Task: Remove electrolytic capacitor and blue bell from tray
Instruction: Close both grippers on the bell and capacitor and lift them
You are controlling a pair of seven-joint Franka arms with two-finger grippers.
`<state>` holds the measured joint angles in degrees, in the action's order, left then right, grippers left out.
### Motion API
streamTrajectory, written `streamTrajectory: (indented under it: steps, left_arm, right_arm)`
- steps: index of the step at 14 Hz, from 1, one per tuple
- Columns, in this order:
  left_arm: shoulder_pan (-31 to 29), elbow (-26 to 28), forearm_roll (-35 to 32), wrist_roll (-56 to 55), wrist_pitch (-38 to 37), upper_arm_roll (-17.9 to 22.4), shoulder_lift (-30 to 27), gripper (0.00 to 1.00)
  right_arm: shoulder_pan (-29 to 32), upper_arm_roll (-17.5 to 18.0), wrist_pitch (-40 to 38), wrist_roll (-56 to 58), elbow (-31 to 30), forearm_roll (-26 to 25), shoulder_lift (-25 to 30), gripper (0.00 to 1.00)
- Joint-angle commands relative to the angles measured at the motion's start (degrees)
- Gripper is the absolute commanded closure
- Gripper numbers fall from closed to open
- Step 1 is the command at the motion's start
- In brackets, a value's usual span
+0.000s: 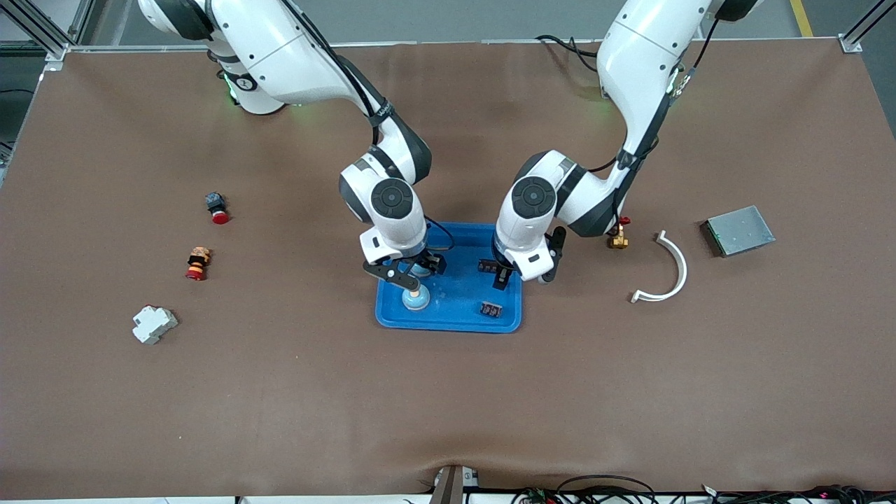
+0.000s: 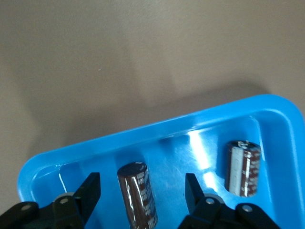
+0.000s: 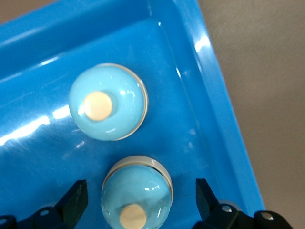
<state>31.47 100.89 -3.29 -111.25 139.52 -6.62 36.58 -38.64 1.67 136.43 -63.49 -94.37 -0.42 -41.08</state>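
Capacitors and bells lay in the blue tray (image 1: 448, 318) at mid-table. Nearest the front camera, one dark brown capacitor (image 1: 491, 309) lay on the tray floor toward the left arm's end, and one light-blue bell (image 1: 416, 299) stood toward the right arm's end. Farther back, the left gripper (image 2: 143, 191) straddled a second capacitor (image 2: 138, 195), fingers (image 2: 90, 191) apart and not touching it. The right gripper (image 3: 138, 200) straddled a second bell (image 3: 137, 200), jaws spread wide, released.

Capacitors (image 2: 138, 193) (two) crowding tray (image 1: 448, 318)
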Motion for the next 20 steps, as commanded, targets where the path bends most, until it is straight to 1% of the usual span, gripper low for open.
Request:
streamTrajectory:
  steps: [1, 5, 7, 8, 9, 10, 11, 13, 15, 17, 18, 20]
  left_arm:
    - [1.0, -1.4, -1.2, -3.4, 0.5, 0.4, 1.4, 0.28]
    - [1.8, -1.7, -1.1, -4.8, 0.7, 0.4, 2.3, 0.36]
    - [1.8, -3.0, -1.0, -5.2, 0.7, 0.3, 3.1, 0.46]
    - [1.8, -3.4, -1.0, -5.5, 0.7, 0.3, 3.5, 0.55]
    - [1.8, -3.8, -1.1, -5.6, 0.7, 0.3, 3.6, 0.69]
    - [1.8, -3.9, -1.1, -5.6, 0.7, 0.2, 3.7, 0.85]
    - [1.8, -4.0, -1.2, -5.5, 0.7, 0.2, 3.6, 1.00]
    - [1.8, -4.0, -1.2, -5.5, 0.7, 0.2, 3.6, 1.00]
    - [1.8, -4.0, -1.3, -5.3, 0.7, 0.2, 3.4, 1.00]
    - [2.7, -4.0, -1.4, -5.3, 0.6, 0.3, 3.5, 1.00]
    - [2.7, -4.0, -1.4, -5.0, 0.3, 0.5, 3.1, 1.00]
    - [2.0, -4.0, -2.2, -4.4, -0.9, 0.6, 0.8, 1.00]
  right_arm:
    - [-0.8, -0.4, -0.1, -1.5, 1.3, -1.3, -0.9, 0.00]
    - [-1.3, -0.4, 0.0, -1.5, 1.4, -1.3, -1.6, 0.00]
    - [-1.3, -0.4, 0.0, -1.4, 1.4, -1.3, -1.8, 0.01]
    - [-1.2, -0.4, -0.1, -1.0, 1.4, -1.4, -2.1, 0.22]
    - [-1.1, -0.4, -0.1, -1.0, 1.6, -1.3, -2.2, 0.52]
    - [-1.1, -0.4, -0.1, -1.1, 1.9, -1.2, -2.2, 0.85]
    - [-0.9, -0.4, -0.2, -1.2, 2.0, -1.0, -2.2, 1.00]
    - [-1.2, -0.3, -0.4, -1.3, 3.0, -0.7, -2.2, 1.00]
    - [-1.0, -0.3, -1.5, -0.8, 5.4, -0.2, -2.0, 1.00]
    - [-0.5, -0.2, -5.4, -0.6, 7.3, -0.1, -1.6, 1.00]
    - [-0.2, -0.1, -8.6, 0.0, 8.7, -0.2, -1.2, 1.00]
    - [1.0, -0.2, -13.0, 4.9, 9.2, -0.2, -0.2, 1.00]
